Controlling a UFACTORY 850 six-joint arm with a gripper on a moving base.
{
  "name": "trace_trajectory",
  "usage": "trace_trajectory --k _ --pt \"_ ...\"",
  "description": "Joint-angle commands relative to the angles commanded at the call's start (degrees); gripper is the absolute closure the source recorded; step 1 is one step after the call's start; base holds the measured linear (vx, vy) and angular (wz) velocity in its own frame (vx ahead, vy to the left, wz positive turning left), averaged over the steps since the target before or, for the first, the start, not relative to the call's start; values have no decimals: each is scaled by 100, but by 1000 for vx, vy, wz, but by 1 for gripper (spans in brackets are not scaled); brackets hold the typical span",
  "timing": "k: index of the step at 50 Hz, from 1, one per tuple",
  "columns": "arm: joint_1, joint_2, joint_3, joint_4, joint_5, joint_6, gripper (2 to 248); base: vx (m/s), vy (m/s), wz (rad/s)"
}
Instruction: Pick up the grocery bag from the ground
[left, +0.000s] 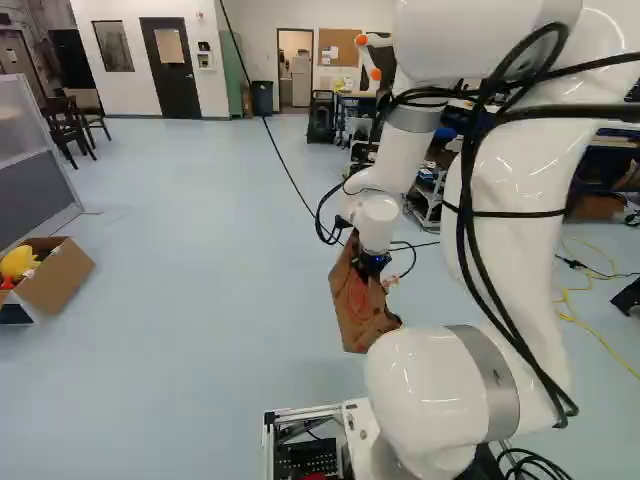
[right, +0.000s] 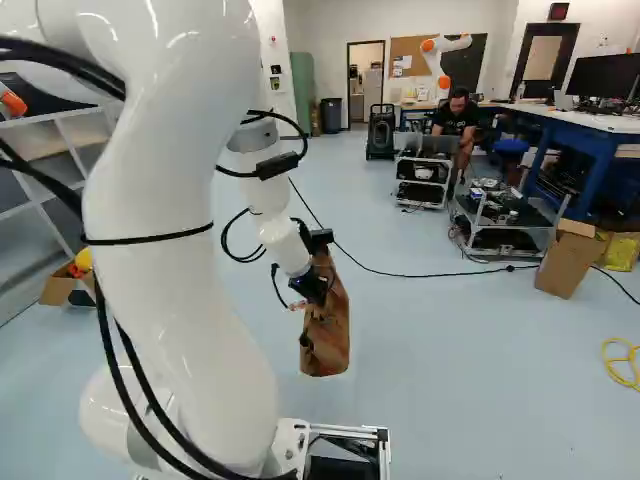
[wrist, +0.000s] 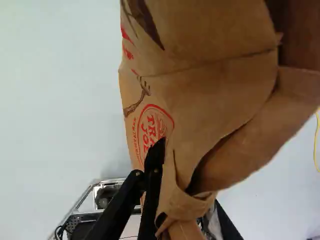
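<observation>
The gripper (left: 372, 262) points down at the end of my arm, at the top of the brown paper grocery bag (left: 352, 308). In the right base view the bag (right: 328, 335) hangs below the gripper (right: 314, 288), seemingly off the floor. Close up in the wrist view, crumpled paper of the bag (wrist: 215, 90) is pinched by the gripper (wrist: 189, 200), one black finger on each side. The bag spreads out ahead of the fingers and hides part of them and much of the floor.
An open cardboard box (left: 62, 278) with toys stands far left. Wheeled carts (right: 500, 215), another cardboard box (right: 567, 260) and a yellow cord (right: 622, 362) are on the right. A black cable (right: 400, 272) crosses the floor behind the bag. Another robot (right: 440, 62) stands far back.
</observation>
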Motion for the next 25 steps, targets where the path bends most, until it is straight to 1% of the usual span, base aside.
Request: trace_trajectory --k 13,25 --pt "-1 707 297 513 0 0 232 0 0 0" --pt "-2 1368 551 869 0 0 232 0 0 0"
